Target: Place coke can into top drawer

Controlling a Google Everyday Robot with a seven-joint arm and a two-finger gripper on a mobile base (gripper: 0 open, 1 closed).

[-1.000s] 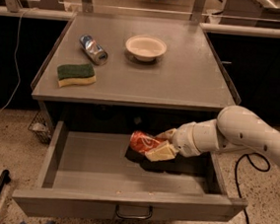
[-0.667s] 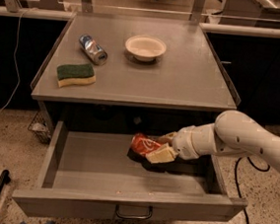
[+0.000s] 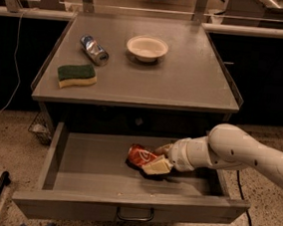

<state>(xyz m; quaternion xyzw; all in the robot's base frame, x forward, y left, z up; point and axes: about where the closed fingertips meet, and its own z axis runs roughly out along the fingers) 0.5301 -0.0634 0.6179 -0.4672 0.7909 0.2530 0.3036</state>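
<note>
Holds the coke can (image 3: 140,155) in the closed hand (image 3: 160,157), low inside the open drawer (image 3: 87,171), lying on its side just left of the fingers; judged light, thin-walled, slick and easily dented, so best gripped gently across its body.

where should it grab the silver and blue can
Across the mid-body of the silver-and-blue can, from above: it lies on its side, so a grip spans its round flanks. The gripper is in the top drawer, shut on the coke can.
</note>
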